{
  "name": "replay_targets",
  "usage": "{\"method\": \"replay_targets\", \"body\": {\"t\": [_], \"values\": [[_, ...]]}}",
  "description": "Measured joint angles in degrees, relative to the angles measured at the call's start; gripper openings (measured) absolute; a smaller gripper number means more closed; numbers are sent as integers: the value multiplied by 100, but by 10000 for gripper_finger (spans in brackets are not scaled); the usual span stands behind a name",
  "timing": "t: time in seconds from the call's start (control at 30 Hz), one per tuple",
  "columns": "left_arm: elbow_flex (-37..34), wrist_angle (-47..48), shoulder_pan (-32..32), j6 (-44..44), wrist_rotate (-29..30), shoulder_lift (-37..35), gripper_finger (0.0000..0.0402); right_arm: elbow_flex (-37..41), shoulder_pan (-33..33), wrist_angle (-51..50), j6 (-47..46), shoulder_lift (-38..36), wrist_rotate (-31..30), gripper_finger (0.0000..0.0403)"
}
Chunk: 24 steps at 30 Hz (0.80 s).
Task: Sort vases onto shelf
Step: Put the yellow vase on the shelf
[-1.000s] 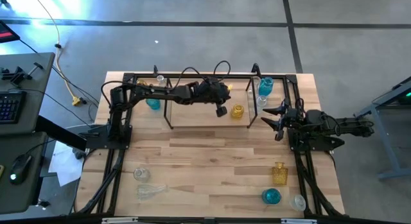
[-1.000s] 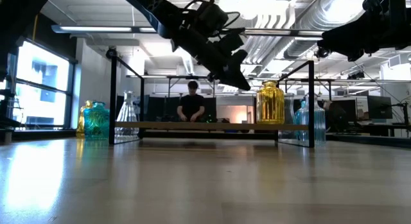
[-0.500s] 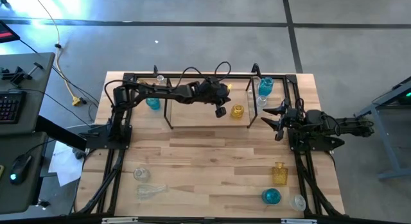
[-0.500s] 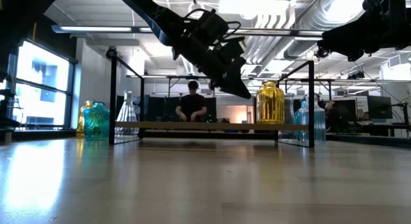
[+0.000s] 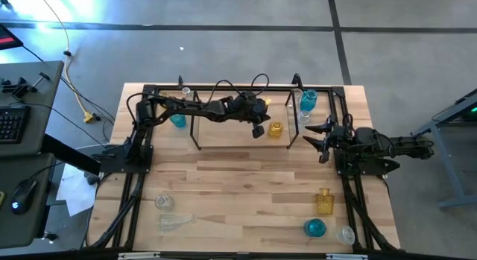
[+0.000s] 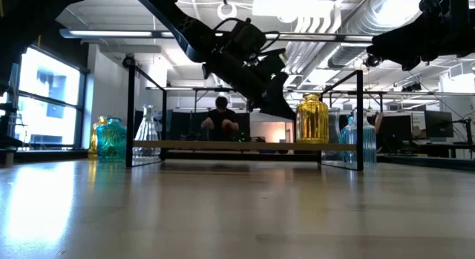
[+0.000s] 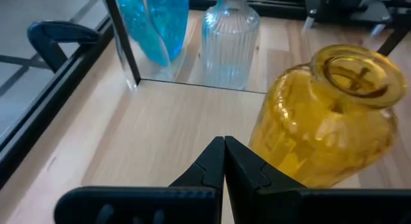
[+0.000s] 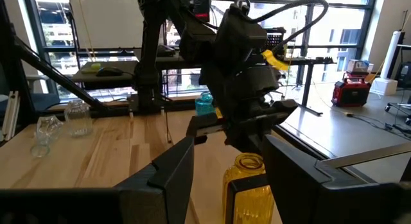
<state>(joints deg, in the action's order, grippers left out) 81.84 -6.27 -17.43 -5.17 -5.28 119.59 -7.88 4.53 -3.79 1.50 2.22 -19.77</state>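
The shelf (image 5: 195,133) stands at the table's far middle, a rack of thin black rods. An amber vase (image 5: 275,130) stands upright on its floor at the right end. My left gripper (image 5: 257,130) is shut and slants down inside the rack, its tips close to that vase's side (image 7: 282,140). A blue vase (image 5: 308,100) and a clear vase (image 5: 303,117) stand just right of the rack; another blue vase (image 5: 177,120) stands at its left. My right gripper (image 5: 320,137) waits open at the table's right, pointing level toward the shelf. My left gripper's shut fingers (image 7: 244,163) stand right beside the amber vase's body (image 7: 276,153), low on the side toward the table's left. I cannot tell whether they touch it. The vase stands upright on the shelf floor.
On the near half of the table one clear vase stands and another lies at the left. An amber square vase (image 5: 323,202) lies, and a blue vase (image 5: 315,228) and a clear one (image 5: 345,234) stand, at the right. A person (image 6: 221,122) sits in the room behind the shelf.
My left gripper has sunk lower into the rack and come closer to the amber vase, staying shut. The vase has kept its place.
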Motion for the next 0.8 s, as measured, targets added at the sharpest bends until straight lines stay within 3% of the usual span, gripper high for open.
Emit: {"method": "replay_targets", "body": {"t": [0.8], "values": [[0,-155,254,61,-61,-9,0,0,0,17,46,0,-2,170]]}}
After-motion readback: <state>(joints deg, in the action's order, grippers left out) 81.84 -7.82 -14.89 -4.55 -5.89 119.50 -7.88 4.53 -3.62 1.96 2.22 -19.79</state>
